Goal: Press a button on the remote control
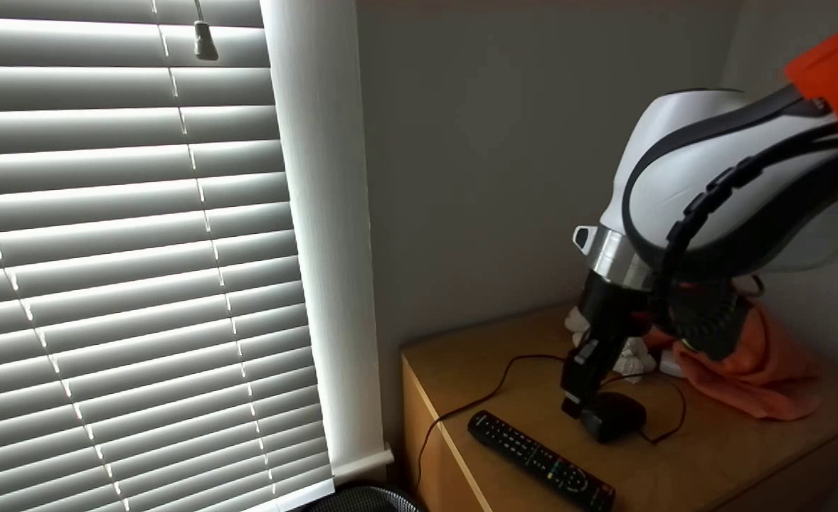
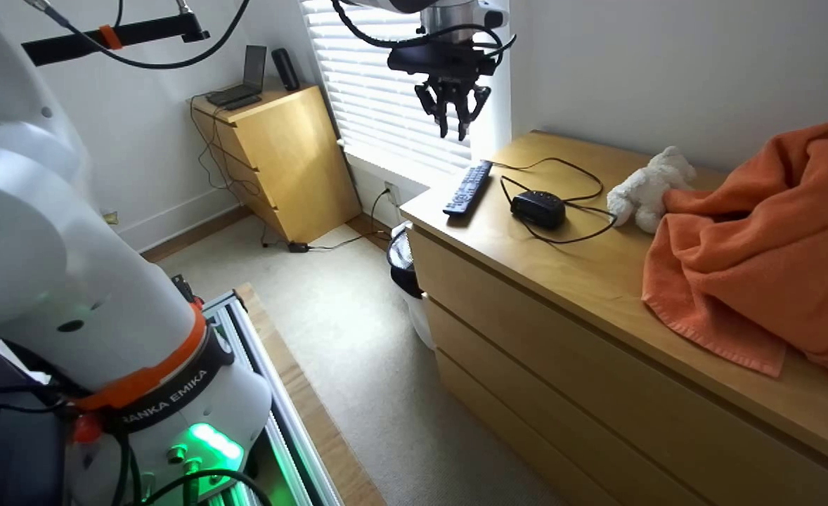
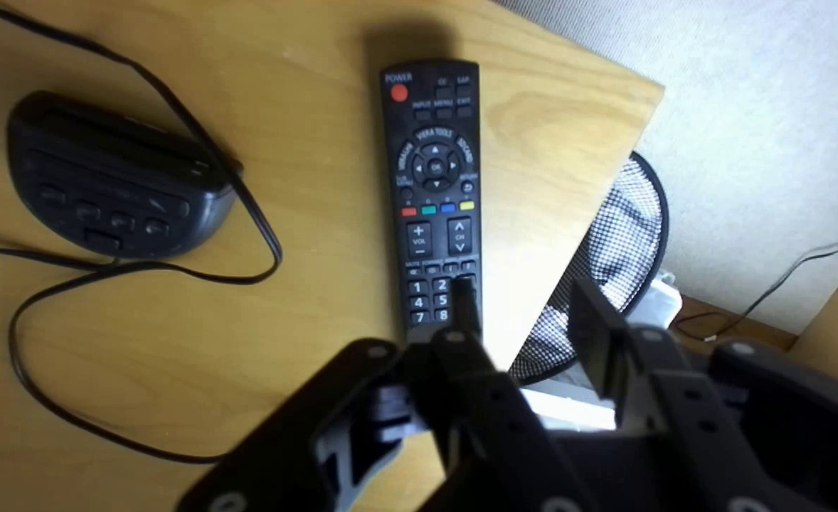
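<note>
Nearest in the wrist view, the gripper (image 3: 523, 302) hovers with a clear gap between its two fingers, one of them hiding some number keys (image 3: 418, 302) of the black TV remote control (image 3: 436, 167). The remote lies flat, face up, on the wooden dresser (image 3: 305, 142) near its corner, with a black corded device (image 3: 99, 178) near it; lower, past the dresser's edge, stands a mesh wastebasket (image 3: 632, 185), and beyond it spreads pale carpet (image 3: 753, 163)

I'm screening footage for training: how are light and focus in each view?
In an exterior view, bright blinds, dim wall; in an exterior view, light pools on the carpet; in the wrist view, fingers blurred, remote control fairly sharp, a dark shadow past its power-button end.
</note>
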You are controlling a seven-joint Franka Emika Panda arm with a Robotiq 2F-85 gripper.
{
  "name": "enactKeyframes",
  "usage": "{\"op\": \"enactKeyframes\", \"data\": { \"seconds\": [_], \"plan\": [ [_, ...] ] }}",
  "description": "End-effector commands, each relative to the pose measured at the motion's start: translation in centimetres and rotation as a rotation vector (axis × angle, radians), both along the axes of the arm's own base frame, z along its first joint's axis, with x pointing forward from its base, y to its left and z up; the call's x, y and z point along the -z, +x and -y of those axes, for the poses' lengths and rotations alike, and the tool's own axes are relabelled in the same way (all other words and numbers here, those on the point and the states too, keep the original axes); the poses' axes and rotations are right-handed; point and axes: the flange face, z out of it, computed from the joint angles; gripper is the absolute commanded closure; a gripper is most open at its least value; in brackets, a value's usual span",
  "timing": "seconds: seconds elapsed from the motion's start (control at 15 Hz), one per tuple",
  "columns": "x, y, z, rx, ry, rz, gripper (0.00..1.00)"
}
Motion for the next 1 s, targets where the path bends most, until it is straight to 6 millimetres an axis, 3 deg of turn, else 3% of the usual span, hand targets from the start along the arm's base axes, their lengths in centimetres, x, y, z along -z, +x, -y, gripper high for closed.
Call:
{"op": "enactKeyframes", "data": {
  "seconds": [0.0,0.27,0.73,0.8,0.93],
  "plan": [
    [-2.7,-1.9,2.6,-0.009,0.017,-0.048,0.29],
    [-5.0,-3.9,4.3,0.056,0.031,-0.104,0.01],
    [-7.5,-7.8,3.8,0.224,-0.046,-0.115,0.00],
    [-7.1,-5.7,3.8,0.186,-0.023,-0.114,0.01],
    [-7.5,-6.5,3.5,0.204,-0.032,-0.109,0.00]
  ]
}}
